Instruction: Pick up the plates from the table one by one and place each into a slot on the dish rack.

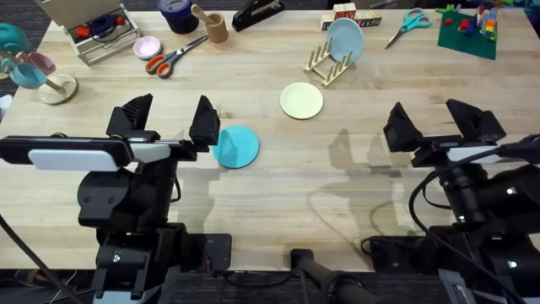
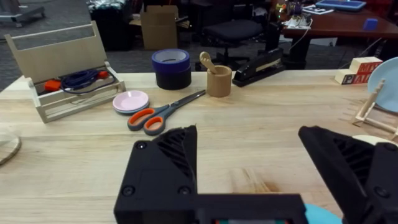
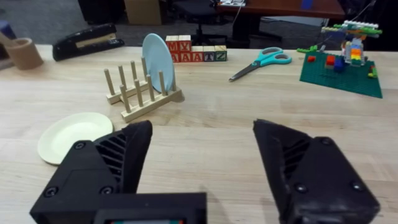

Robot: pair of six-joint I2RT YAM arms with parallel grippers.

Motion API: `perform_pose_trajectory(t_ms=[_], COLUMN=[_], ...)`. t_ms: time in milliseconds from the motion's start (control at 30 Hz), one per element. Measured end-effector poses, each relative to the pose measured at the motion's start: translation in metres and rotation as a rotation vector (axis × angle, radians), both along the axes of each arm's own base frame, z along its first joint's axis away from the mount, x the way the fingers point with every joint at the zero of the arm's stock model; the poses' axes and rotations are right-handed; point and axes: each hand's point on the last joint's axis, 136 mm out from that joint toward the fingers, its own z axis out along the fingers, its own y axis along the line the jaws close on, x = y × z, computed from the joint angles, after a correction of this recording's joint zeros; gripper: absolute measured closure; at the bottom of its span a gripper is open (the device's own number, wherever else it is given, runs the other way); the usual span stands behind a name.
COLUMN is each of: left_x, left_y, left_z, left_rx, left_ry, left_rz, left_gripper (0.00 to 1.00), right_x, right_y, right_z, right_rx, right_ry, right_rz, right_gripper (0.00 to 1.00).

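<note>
The teal plate (image 1: pixel 235 146) lies flat on the tabletop (image 1: pixel 278 194) just beside the left hand (image 1: pixel 169 120), partly under its right finger, so the left arm is plainly the nearer one for it. That hand's fingers are spread wide with nothing between them. The plate being round, no axis favours one approach; the grip must come at its rim, and a flat plate on bare wood leaves little for a finger to get under.

The cream plate (image 1: pixel 301 100) lies flat farther on, just short of the rack (image 1: pixel 325 66), between the two arms and somewhat nearer the right hand (image 1: pixel 439 118), which also hangs spread apart and holds nothing.

The rack stands beyond both plates, toward the far edge. One sky-blue plate (image 1: pixel 344 40) already stands upright on edge at one end of it, leaning between the pegs; the other slots appear free.
</note>
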Motion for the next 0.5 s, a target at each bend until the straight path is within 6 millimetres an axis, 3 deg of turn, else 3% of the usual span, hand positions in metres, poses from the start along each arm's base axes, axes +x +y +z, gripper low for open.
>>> perform_pose_trajectory(t_ms=[400,500], left_x=[-0.0003,-0.0023], left_y=[-0.0014,-0.0019], left_z=[0.0014,0.0097], left_rx=[-0.011,-0.012], left_ry=[-0.002,-0.004], left_rz=[-0.008,-0.011], left_gripper=[0.008,0.008], right_x=[0.0000,0.0002], right_y=[0.0000,0.0001], right_z=[0.0006,0.0023], right_rx=[0.004,0.004], right_ry=[-0.002,-0.009], right_rz=[0.000,0.000], right_gripper=[0.005,0.005])
